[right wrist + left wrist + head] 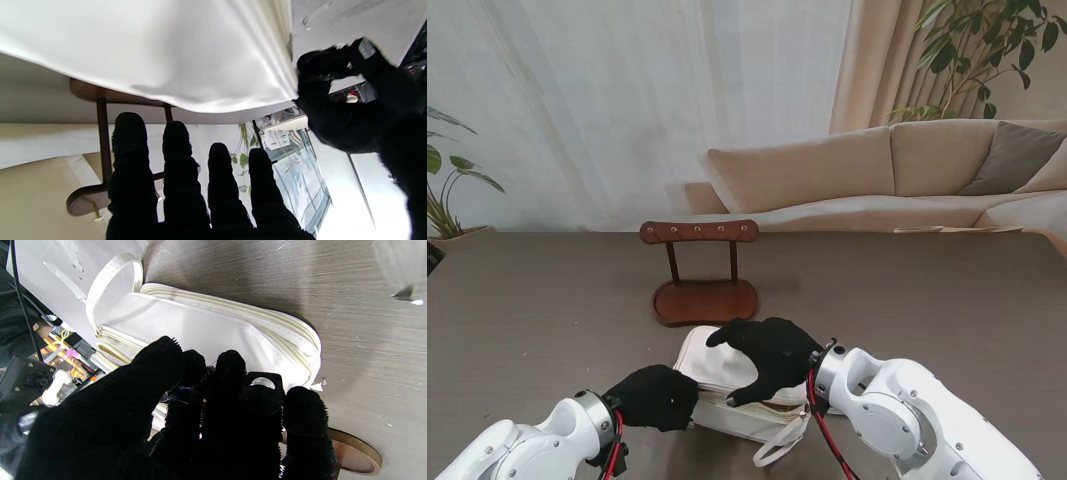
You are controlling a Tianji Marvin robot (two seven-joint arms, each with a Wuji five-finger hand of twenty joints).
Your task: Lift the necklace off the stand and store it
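The wooden stand [699,232] rises at the table's middle with bare pegs; I see no necklace in any view. A white zipped pouch [699,352] lies just nearer to me than the stand's base [705,300]. My left hand [655,397] is curled part open on the pouch's left end, thumb a little apart from fingers [230,366] at the pouch [206,326]. My right hand [772,355] lies over the pouch's top, fingers [176,150] stretched out and apart, thumb down its near side. The right wrist view shows the pouch [166,50], the stand [100,133] and my left hand [350,100].
The pouch's strap loop [782,445] trails towards me on the dark wood table [947,300]. A beige sofa [907,170] and curtain stand behind the table, with plants at both back corners. The stand's base [357,453] shows beside my left fingers.
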